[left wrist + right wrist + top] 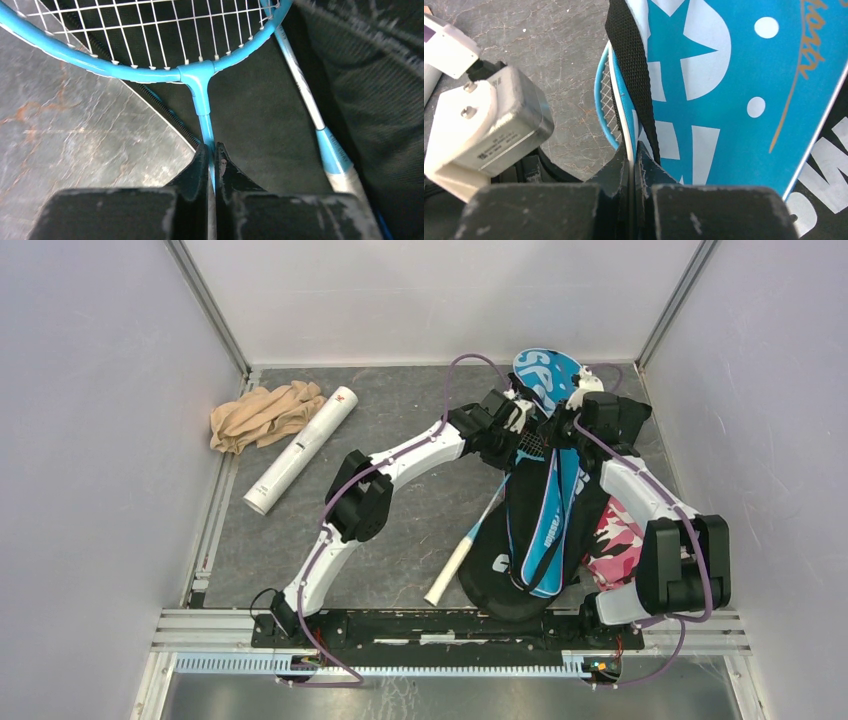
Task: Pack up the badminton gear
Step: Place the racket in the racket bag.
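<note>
- Left gripper [211, 150]: fingers pressed together on the thin shaft of the blue racket [197, 75], just below the T-joint.
- Blue racket's strung head lying ahead of those fingers. Its rim peeks out from under the left edge of the blue cover [545, 515], as seen from the right wrist.
- Right gripper [633, 150]: clamped on the white-trimmed left edge of the blue cover, right beside the black strap [634, 65] running along that edge.
- Black cover [495, 585] spread beneath the blue cover, its rounded end showing at the blue cover's near-left side.
- Blue racket's white handle sticking out to the left of the blue cover onto the grey table [400, 540]. Second racket: pale shaft and blue cone just beside the blue racket's shaft, over the black cover.
- Crowding the blue cover's left edge: the left arm's grey-and-white wrist block [489, 130], close beside the right gripper's fingers.
- Right arm's forearm crossing the right side of the blue cover, with a pink-and-white patterned fabric [615, 540] under it, just right of the blue cover.
- White tube [300, 450] lying well to the left of the blue cover, apart from both grippers.
- Tan cloth bundle [262, 415] farther left again, touching the tube's far end.
</note>
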{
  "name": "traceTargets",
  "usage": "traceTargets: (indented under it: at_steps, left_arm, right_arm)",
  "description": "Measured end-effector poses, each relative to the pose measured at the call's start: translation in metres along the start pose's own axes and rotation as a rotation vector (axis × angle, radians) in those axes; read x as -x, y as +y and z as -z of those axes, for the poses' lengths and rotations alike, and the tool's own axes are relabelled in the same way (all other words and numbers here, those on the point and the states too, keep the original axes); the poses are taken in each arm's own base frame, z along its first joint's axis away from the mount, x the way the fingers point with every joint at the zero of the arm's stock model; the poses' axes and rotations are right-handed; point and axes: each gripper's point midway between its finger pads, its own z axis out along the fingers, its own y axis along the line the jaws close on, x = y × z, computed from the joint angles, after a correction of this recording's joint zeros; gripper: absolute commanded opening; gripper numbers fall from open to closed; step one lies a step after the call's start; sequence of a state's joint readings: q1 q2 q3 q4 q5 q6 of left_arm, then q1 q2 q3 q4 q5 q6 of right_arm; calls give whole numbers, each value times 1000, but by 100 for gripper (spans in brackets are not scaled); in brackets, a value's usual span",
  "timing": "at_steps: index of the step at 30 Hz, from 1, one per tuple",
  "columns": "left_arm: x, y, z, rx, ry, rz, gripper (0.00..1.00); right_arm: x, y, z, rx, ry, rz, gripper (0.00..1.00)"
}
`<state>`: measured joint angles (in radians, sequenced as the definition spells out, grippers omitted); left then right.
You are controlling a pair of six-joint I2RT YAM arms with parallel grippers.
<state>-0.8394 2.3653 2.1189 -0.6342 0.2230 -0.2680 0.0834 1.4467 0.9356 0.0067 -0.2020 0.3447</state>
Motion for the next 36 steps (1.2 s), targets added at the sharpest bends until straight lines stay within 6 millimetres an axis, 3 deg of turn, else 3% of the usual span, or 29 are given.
traceTargets:
  at_steps: [7, 10, 16, 22, 26, 36]
  left_arm:
    - [8, -8, -15, -143, -50, 43, 27]
    - [5, -14, -19, -205, -53, 38, 39]
    - [-34, -18, -27, -313, 18, 53, 61]
    - [-62, -23, -1, -388, 41, 76, 75]
    - [-76, -32, 17, -453, 52, 114, 78]
    - [-96, -43, 20, -560, 65, 205, 71]
  right_arm:
    - [-7, -2, -5, 3, 23, -4, 0]
    - [-7, 0, -6, 15, 30, -6, 0]
    - [-6, 4, -7, 67, 47, -25, 0]
    - [-3, 3, -7, 97, 51, -52, 0]
    - [-1, 1, -9, 104, 51, -64, 0]
    - [-1, -1, -10, 107, 51, -76, 0]
